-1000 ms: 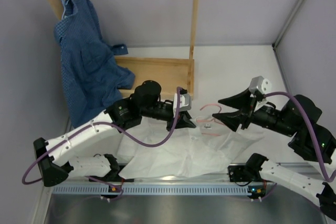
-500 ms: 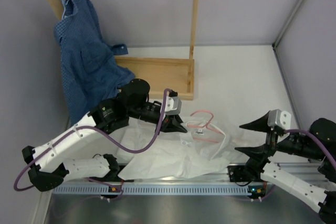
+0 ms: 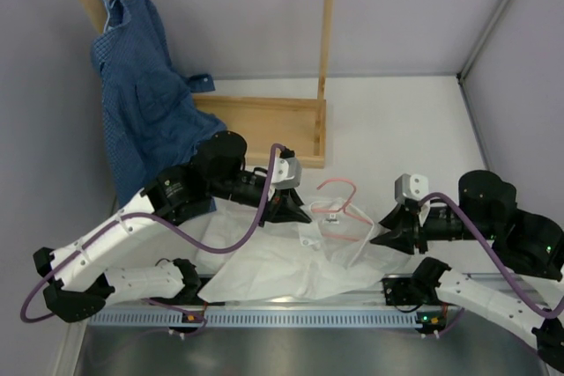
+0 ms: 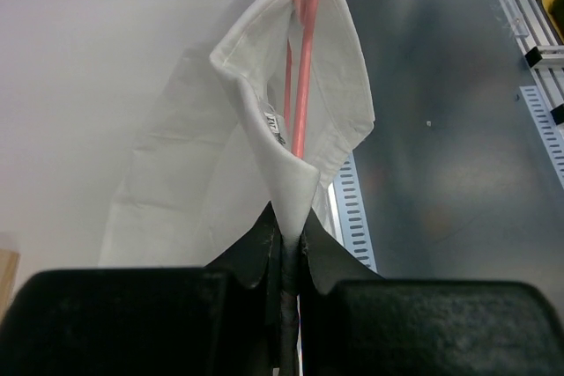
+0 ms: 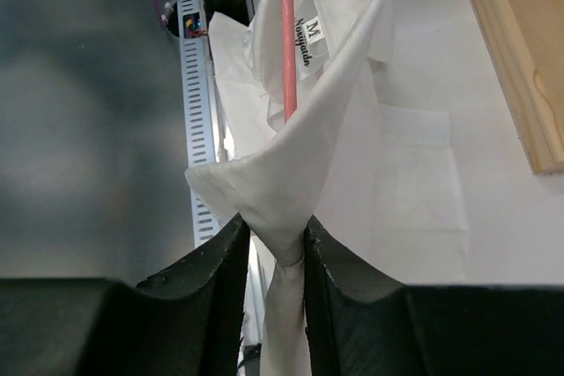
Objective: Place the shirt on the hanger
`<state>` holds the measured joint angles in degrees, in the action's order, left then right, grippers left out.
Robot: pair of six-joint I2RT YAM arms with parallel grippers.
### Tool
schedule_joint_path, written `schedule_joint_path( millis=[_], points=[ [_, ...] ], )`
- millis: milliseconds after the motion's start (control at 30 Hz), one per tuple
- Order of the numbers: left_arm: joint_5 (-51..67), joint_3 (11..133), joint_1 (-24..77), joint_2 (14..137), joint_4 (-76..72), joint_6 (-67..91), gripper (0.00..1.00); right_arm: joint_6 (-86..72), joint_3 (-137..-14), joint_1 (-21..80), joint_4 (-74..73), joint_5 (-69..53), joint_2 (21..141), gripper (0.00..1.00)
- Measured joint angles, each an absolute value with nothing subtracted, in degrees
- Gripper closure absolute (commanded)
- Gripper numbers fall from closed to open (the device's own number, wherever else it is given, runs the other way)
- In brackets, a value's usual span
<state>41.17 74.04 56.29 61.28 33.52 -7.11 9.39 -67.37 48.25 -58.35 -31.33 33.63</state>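
The white shirt (image 3: 282, 266) lies crumpled near the table's front edge, its collar area lifted between the two arms. The pink hanger (image 3: 339, 209) sits inside the collar with its hook sticking out above. My left gripper (image 3: 295, 210) is shut on the collar's left side. The left wrist view shows the fabric (image 4: 326, 103) pinched at my gripper (image 4: 293, 231) and the pink wire (image 4: 304, 77) running through the fold. My right gripper (image 3: 388, 233) is closing on the shirt's right side. In the right wrist view, bunched cloth (image 5: 344, 85) fills my gripper (image 5: 275, 237) beside the hanger wire (image 5: 287, 41).
A wooden clothes rack (image 3: 324, 41) with a tray base (image 3: 264, 121) stands at the back left. A blue checked shirt (image 3: 145, 103) hangs from its rail. A slotted metal strip (image 3: 264, 316) runs along the near edge, and grey walls close in both sides.
My right gripper swung out to the right, then came back and began closing on the shirt's right side. My left gripper drifted slightly left, still holding the collar.
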Motion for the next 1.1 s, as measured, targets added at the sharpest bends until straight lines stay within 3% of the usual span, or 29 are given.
schedule_joint_path(
  millis=[33,100,267,333,400,433,567,667,733,833,900,967,1100],
  points=[
    [41.0,74.1,56.3,61.3,33.9,-7.1,1.00,9.5,-67.4,48.2,-58.3,-31.3,34.0,0.72],
    [40.8,74.7,56.3,61.3,34.8,-7.1,1.00,9.6,-67.4,48.2,-58.3,-31.4,34.6,0.62],
    [40.4,76.3,56.3,61.4,35.3,-7.1,1.00,10.0,-67.4,48.2,-58.3,-31.7,36.2,0.62],
    [40.4,76.8,56.3,61.4,35.5,-7.2,1.00,10.0,-67.4,48.2,-58.2,-32.2,37.0,0.70],
    [40.4,76.9,56.3,61.4,35.8,-7.2,1.00,10.5,-67.4,48.2,-58.0,-32.7,37.6,0.96],
    [40.4,76.9,56.3,61.4,36.0,-7.2,1.00,10.5,-67.4,48.2,-57.9,-32.7,37.8,1.00],
    [38.7,76.9,56.3,61.4,36.2,-7.2,0.99,10.2,-67.4,48.3,-57.5,-30.6,37.5,1.00],
    [34.4,77.4,56.5,61.4,35.9,-7.1,0.84,9.1,-67.5,48.3,-54.9,-26.4,35.6,1.00],
    [30.4,78.1,56.6,61.4,35.6,-6.7,0.79,7.8,-67.5,48.3,-51.9,-23.1,34.2,1.00],
    [22.8,79.7,56.7,60.8,34.9,-5.7,0.37,6.4,-67.4,48.3,-49.5,-20.0,32.6,1.00],
    [17.4,80.7,56.4,59.7,34.9,-4.3,0.23,5.7,-67.5,48.3,-48.4,-18.6,31.5,1.00],
    [12.8,82.1,56.2,58.3,34.8,-3.0,0.02,5.3,-67.5,48.3,-47.5,-17.5,31.3,1.00],
    [4.2,85.4,56.2,55.4,34.7,0.4,0.02,4.3,-67.5,48.3,-45.8,-14.7,31.7,1.00]
  ],
)
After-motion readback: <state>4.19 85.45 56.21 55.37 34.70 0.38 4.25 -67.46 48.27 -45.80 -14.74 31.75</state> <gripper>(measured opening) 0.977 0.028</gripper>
